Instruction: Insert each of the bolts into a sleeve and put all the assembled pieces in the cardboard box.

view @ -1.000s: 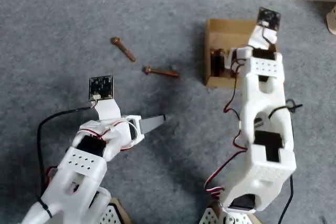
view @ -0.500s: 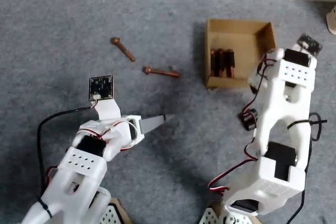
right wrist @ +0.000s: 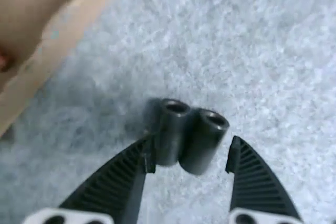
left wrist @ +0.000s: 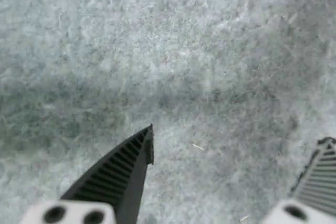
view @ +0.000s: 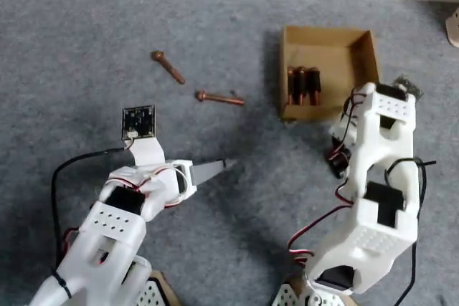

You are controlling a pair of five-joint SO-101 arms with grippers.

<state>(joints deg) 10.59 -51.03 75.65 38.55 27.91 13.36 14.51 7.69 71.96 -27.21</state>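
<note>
R gripper [right wrist: 191, 149] half open, straddling two black sleeves [right wrist: 190, 129] near cardboard box [view: 362, 44]. Step: sleeve pickup, prob. Two bolts [view: 219, 97] loose at box's 9 o'clock. L gripper [left wrist: 239, 136] open, empty. Next: pinch one sleeve only.

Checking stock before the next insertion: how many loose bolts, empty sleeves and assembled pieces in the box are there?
loose bolts: 2
empty sleeves: 2
assembled pieces in the cardboard box: 3
total: 7
</note>
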